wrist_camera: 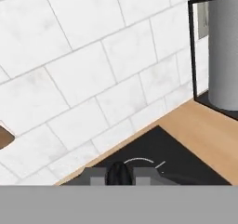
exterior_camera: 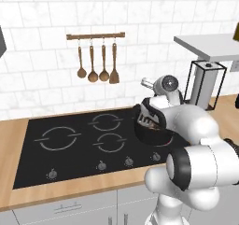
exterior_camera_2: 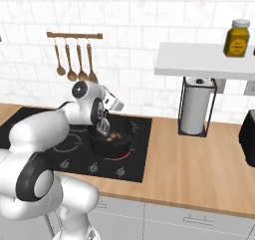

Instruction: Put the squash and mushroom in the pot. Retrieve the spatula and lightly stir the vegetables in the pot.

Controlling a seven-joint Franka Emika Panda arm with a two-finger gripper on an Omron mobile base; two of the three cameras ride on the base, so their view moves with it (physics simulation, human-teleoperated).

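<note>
The black pot [exterior_camera_2: 110, 138] stood on the front right burner of the cooktop [exterior_camera: 70, 147], near the cooktop's right edge, and that burner glowed red under its base. Small brownish pieces of vegetable [exterior_camera_2: 114, 136] lay inside the pot; which was squash and which mushroom could not be made out.

The gripper [exterior_camera_2: 103, 126] hung over the left part of the pot's opening, its fingers drawn together on the black handle of the spatula [exterior_camera_2: 104, 128]. The slotted silver head of the spatula pointed down into the pot, close to the vegetables; whether it touched them could not be told. In the left base view the pot [exterior_camera: 150, 131] was partly hidden behind the white arm, with a bit of the spatula's head [exterior_camera: 148, 122] showing at its rim.

In the hand view the two grey finger tips [wrist_camera: 119, 174] sat close together at the bottom, with a black rounded thing between them, above a corner of the cooktop [wrist_camera: 158, 151] and the wooden counter [wrist_camera: 209, 135].

On the tiled wall behind the cooktop a wooden rail [exterior_camera: 95, 35] carried three wooden spoons [exterior_camera: 92, 65] and a wooden spatula [exterior_camera: 114, 66]. Right of the cooktop, on the counter [exterior_camera_2: 199, 159], a paper towel roll [exterior_camera_2: 195, 109] stood upright in a black wire holder under a white shelf [exterior_camera_2: 204, 62]. A yellow jar [exterior_camera_2: 236, 37] stood on that shelf near its right end.
</note>
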